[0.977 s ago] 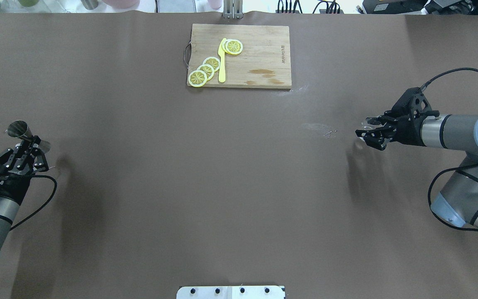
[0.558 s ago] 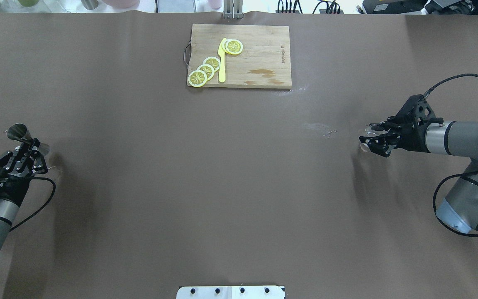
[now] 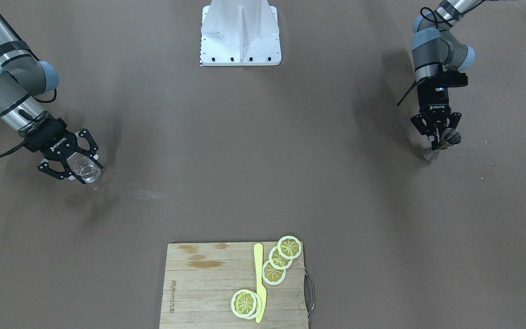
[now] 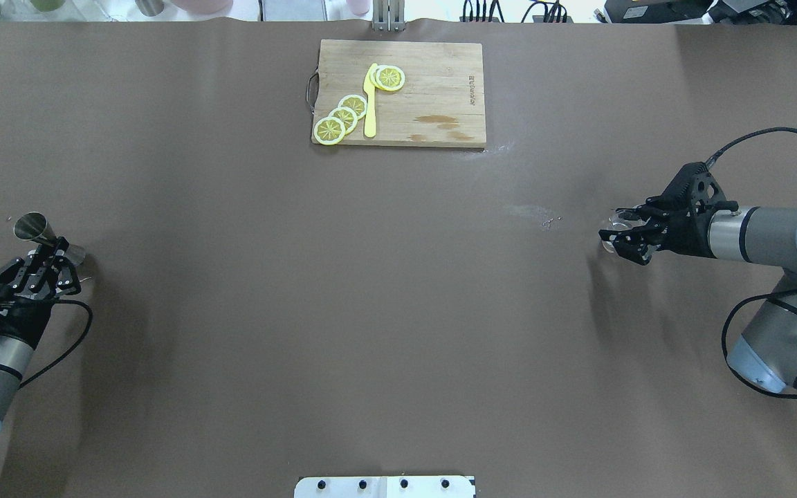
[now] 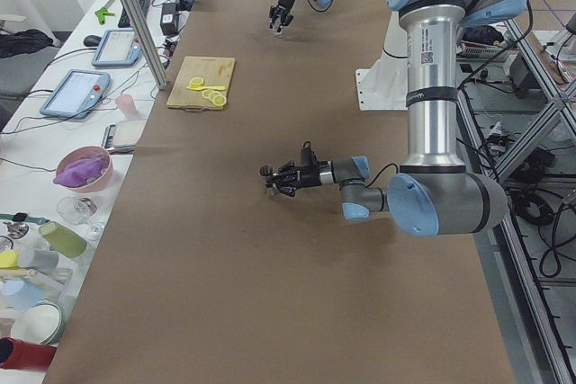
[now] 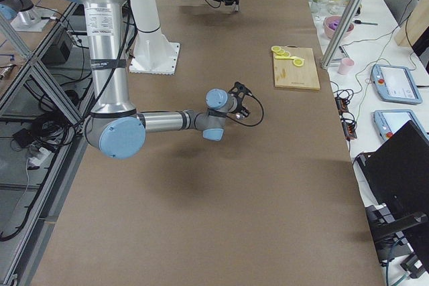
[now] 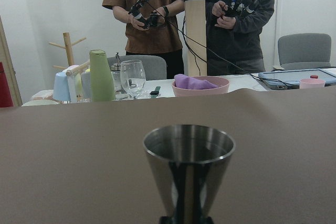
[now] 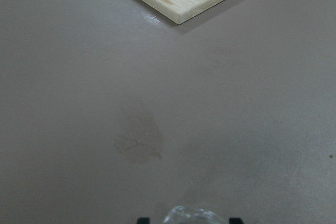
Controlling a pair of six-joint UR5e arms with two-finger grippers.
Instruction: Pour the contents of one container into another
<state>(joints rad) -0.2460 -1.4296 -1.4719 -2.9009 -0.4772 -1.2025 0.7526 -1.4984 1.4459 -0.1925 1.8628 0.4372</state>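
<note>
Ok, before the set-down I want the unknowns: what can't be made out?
What the jigger holds: in the left wrist view its near wall hides the inside.
Most of the glass: the right wrist view's bottom edge cuts it off.
The glass's fill level: too small in the overhead and front views.

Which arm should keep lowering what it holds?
Left. Its jaws hold the jigger upright at the waist, on its way down to the table. The right's jaws hold the glass far across the table; both can probably be set down where they are.
</note>
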